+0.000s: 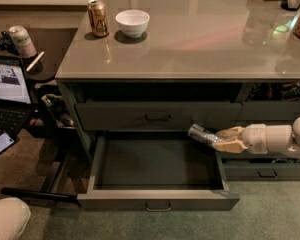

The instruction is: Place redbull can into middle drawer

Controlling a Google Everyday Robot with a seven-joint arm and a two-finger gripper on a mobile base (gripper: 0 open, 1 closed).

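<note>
The redbull can (202, 134) is a slim silver can, held tilted on its side with its end pointing left. My gripper (225, 139) is shut on it, reaching in from the right on a cream arm. The can hangs over the right rear corner of the middle drawer (157, 200), which is pulled wide open and holds nothing. The drawer's front with its small dark handle faces the camera at the bottom.
The closed top drawer (157, 116) sits just above. On the counter (200, 39) stand a gold-brown can (98, 17) and a white bowl (132, 22). A pale can (22, 41) and a laptop (7, 91) are on the left. Narrower drawers (262, 171) lie below my arm.
</note>
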